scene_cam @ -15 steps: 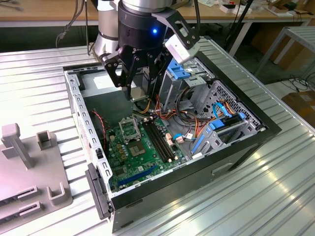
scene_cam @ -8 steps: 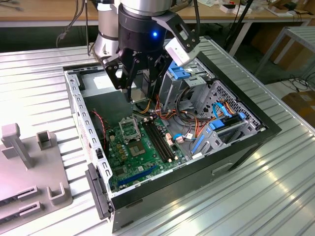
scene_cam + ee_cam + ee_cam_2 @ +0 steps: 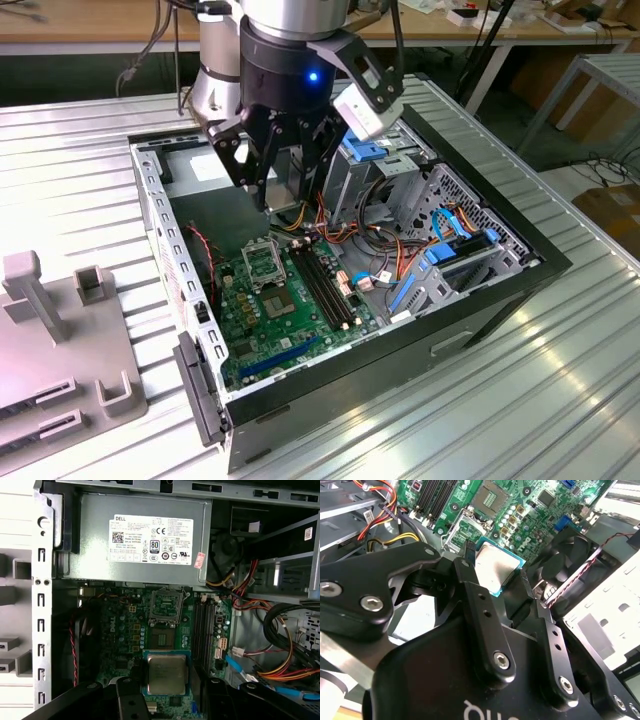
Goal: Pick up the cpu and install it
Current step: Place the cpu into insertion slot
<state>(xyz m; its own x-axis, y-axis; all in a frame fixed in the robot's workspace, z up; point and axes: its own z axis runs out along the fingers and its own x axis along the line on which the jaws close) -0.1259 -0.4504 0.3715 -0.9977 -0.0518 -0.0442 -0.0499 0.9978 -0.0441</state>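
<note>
- One end effector (image 3: pixel 285 195) hangs in the upper middle of the exterior view, over the open computer case (image 3: pixel 150 200).
- In the second wrist view you see it grasping the cpu (image 3: pixel 496 570) above the green motherboard (image 3: pixel 547 517).

The ribbed metal table (image 3: pixel 560 400) under me carries an open computer case (image 3: pixel 330 385), with a grey plastic rack (image 3: pixel 60 350) at the exterior view's left.

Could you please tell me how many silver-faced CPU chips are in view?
1. The cpu sits gripped in the hand, above the motherboard. Others could be hidden under the hand.
</note>
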